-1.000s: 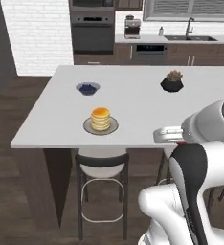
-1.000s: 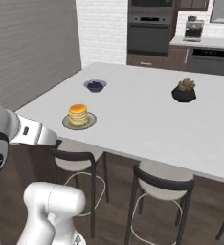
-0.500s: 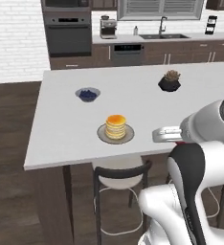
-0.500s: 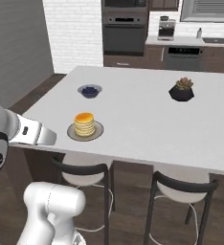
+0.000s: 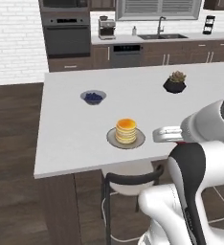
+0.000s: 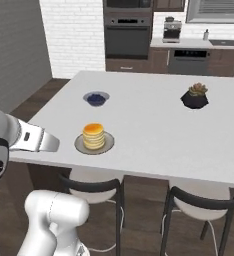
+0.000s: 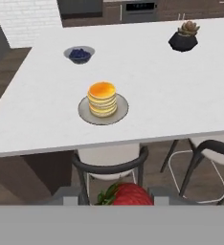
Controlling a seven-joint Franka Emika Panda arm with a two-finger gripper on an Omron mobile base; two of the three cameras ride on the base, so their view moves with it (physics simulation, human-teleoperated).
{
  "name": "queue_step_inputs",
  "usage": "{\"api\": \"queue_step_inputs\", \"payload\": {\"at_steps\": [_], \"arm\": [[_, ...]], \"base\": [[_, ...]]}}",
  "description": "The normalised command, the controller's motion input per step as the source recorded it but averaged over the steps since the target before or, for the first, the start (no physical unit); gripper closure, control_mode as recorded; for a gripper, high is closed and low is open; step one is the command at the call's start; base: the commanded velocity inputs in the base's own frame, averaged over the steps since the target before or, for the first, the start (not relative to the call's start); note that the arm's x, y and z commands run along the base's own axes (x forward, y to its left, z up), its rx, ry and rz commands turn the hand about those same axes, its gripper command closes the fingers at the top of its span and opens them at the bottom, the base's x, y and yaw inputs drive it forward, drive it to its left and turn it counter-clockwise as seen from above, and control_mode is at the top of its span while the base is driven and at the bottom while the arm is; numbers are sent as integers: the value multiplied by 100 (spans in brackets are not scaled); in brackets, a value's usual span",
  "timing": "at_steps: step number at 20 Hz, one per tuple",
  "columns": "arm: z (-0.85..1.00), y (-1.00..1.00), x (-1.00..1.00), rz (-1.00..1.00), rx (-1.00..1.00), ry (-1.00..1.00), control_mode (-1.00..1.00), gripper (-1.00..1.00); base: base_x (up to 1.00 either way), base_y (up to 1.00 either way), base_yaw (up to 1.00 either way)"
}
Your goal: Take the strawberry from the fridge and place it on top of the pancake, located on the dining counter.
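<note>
**Strawberry in the claw, pancake waiting on the dining counter**

In the hand view, the strawberry sits at the bottom, bright red with some green leaves on its left side. It is between the two grey finger tips of the gripper, which stand closed against its two sides, so the claw is clamped on the strawberry. The fruit hangs in front of the near edge of the counter, above a stool with a dark curved back and a pale seat.

The dining counter has a plain white top and a dark brown base. On it, near the front edge, a stack of pancakes stands on a round grey plate; the top pancake is orange-gold. Further back and to the left there is a small grey bowl with dark blue berries inside. Well apart from it, toward the right side, a small plant in a black pot stands on the top.

The white arm rises at the lower right of the left base view, on the near side of the counter. In the right base view a second stool stands beside the first one under the counter edge.

Behind the island, along the wall, I see a built-in oven, a coffee machine and a sink with a faucet on dark cabinets.
</note>
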Motion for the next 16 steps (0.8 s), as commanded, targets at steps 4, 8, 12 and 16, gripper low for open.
{"api": "queue_step_inputs", "payload": {"at_steps": [4, 8, 12, 16], "arm": [[0, 0, 0, 0, 0, 0, 100, 100], [0, 0, 0, 0, 0, 0, 100, 100], [0, 0, 0, 0, 0, 0, 100, 100], [0, 0, 0, 0, 0, 0, 100, 100]], "base": [[38, 6, 0], [46, 18, 0], [57, 22, 0], [60, 33, 0]]}}
